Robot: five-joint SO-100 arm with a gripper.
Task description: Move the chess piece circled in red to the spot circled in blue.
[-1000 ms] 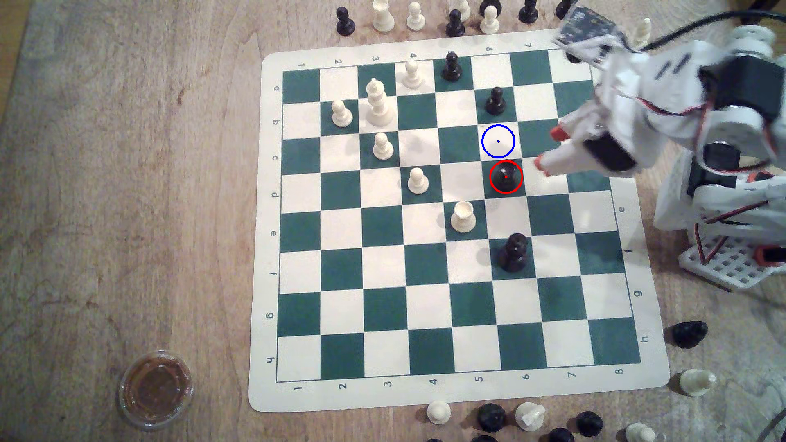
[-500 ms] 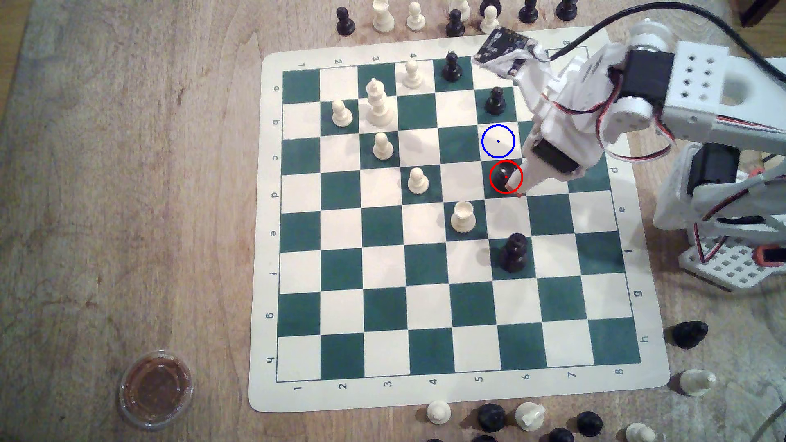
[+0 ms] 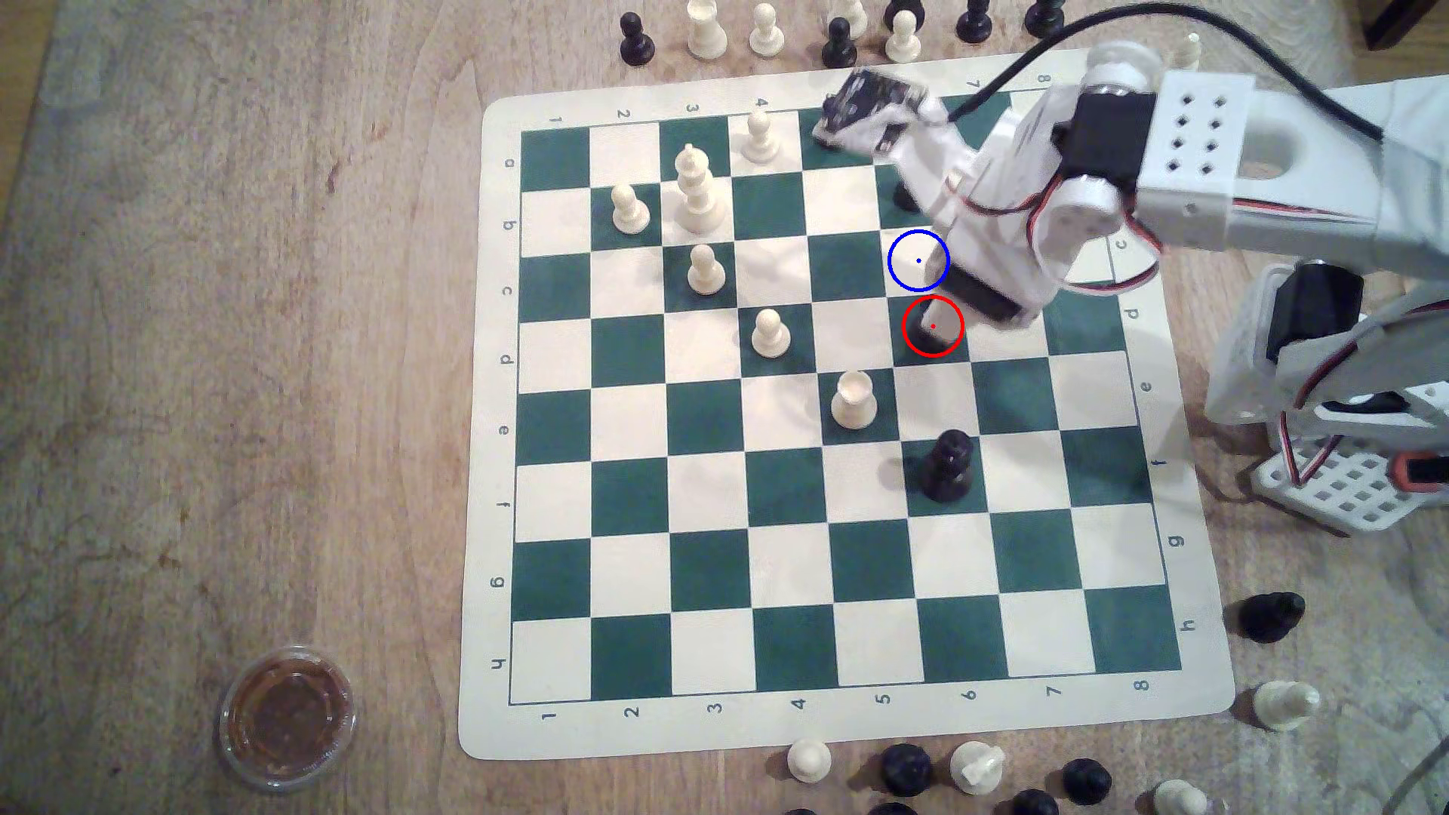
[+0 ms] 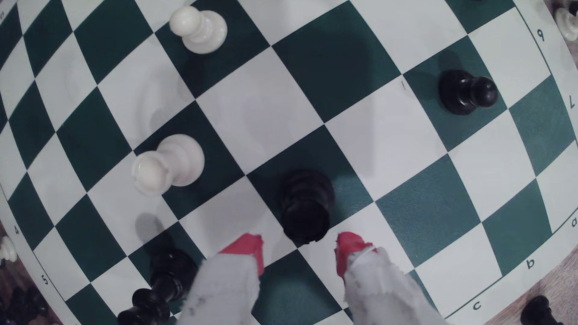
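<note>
Rook (image 4: 305,206) apparently just beyond parted fingertips (image 4: 247,250).

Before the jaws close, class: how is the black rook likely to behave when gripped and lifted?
The rook looks rigid, so it probably will not flex. Its narrow waist above a wide round base suggests it stands steadily, yet a high push might tip it. The gripper is open with a red tip on either side, so a centred squeeze seems likely to hold.

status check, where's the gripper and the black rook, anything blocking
Gripper open, red fingertips either side of the black rook's top, not closed on it. Black rook upright on its red-ringed green square. Blue-ringed spot free of pieces, arm partly over it.
</note>
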